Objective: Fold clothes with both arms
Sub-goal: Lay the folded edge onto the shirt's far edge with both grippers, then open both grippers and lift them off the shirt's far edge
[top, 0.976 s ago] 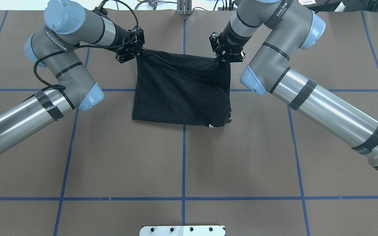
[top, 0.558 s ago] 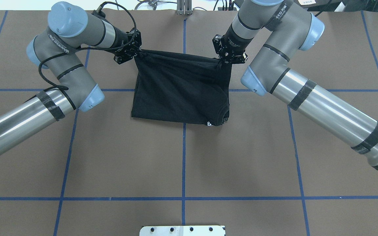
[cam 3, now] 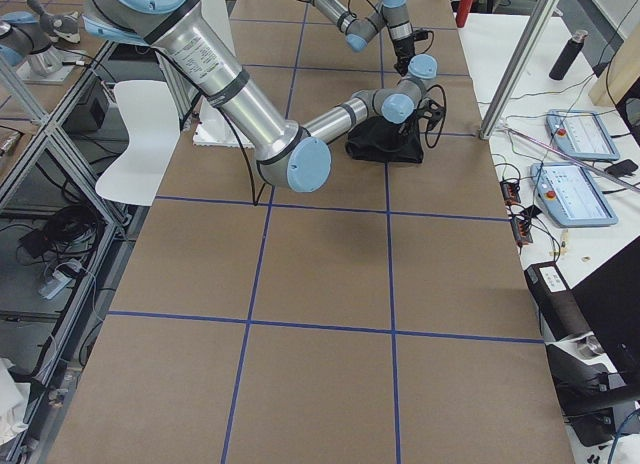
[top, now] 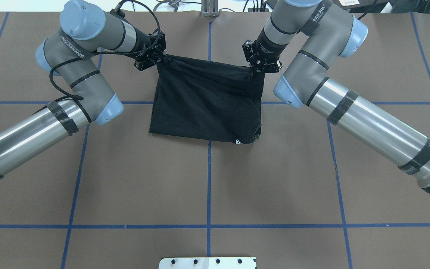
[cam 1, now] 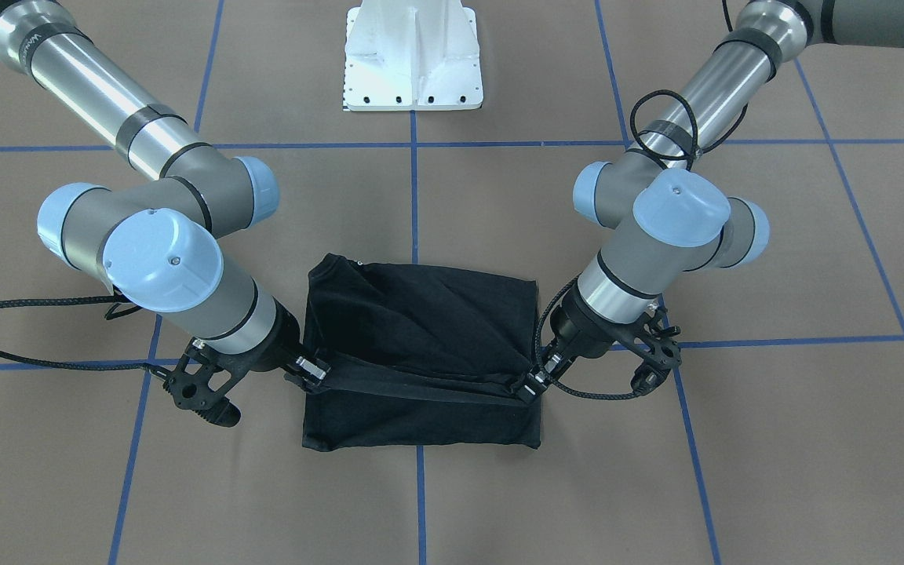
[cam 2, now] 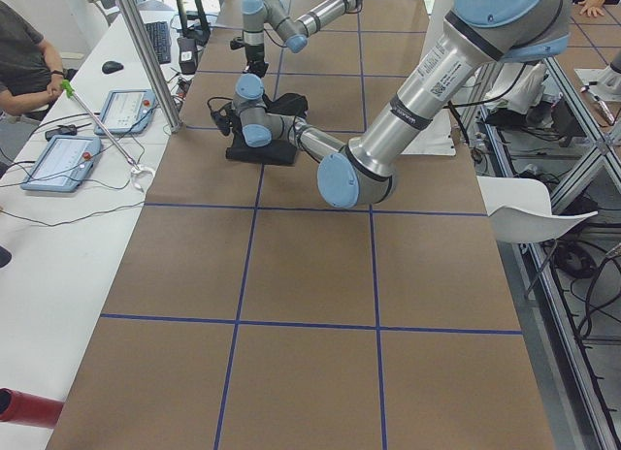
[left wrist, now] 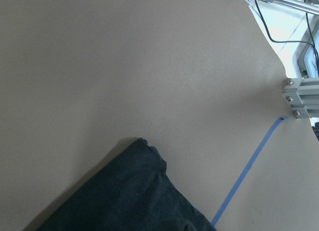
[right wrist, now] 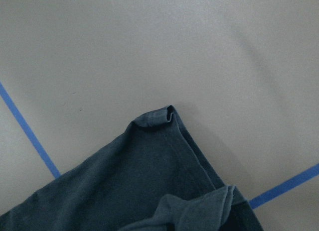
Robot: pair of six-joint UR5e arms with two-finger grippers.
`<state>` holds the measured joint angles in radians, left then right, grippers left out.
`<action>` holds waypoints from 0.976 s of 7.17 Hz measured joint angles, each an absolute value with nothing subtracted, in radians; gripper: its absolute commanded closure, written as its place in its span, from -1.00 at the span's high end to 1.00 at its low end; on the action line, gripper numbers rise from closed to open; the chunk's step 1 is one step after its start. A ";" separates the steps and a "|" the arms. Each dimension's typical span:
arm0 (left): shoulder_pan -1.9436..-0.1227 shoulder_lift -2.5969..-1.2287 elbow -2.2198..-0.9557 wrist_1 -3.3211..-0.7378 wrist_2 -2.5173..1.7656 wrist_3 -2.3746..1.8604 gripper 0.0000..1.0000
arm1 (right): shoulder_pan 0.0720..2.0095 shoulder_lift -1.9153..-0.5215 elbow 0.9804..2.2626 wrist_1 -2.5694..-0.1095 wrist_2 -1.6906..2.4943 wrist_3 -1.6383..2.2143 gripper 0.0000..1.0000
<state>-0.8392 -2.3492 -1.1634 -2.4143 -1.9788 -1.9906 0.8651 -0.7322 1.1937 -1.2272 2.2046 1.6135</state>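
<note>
Black T-shirt (top: 207, 108) lies half-folded at 12 o'clock on the counter (top: 207, 179). Its far edge is held taut at 11 and 1 o'clock by the left arm (top: 77, 48) and right arm (top: 312, 48), jaws clamped on cloth. Lowering both corners toward 12 o'clock and letting go should lay the edge down.

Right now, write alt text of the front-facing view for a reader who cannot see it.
Two robot arms stretch one edge of a black T-shirt taut above the brown table, the left gripper pinching it at the view's right, the right gripper at its left. The rest lies on the table beneath.
</note>
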 measured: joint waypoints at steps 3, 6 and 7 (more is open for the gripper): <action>-0.839 -2.353 -1.155 -2.413 -1.978 -1.989 1.00 | 0.880 -0.725 1.191 -1.229 2.205 1.617 0.99; -0.859 -2.355 -1.150 -2.404 -1.977 -1.992 1.00 | 0.914 -0.724 1.182 -1.231 2.215 1.626 0.99; -0.867 -2.354 -1.150 -2.398 -1.978 -1.992 1.00 | 0.906 -0.723 1.191 -1.230 2.219 1.626 0.99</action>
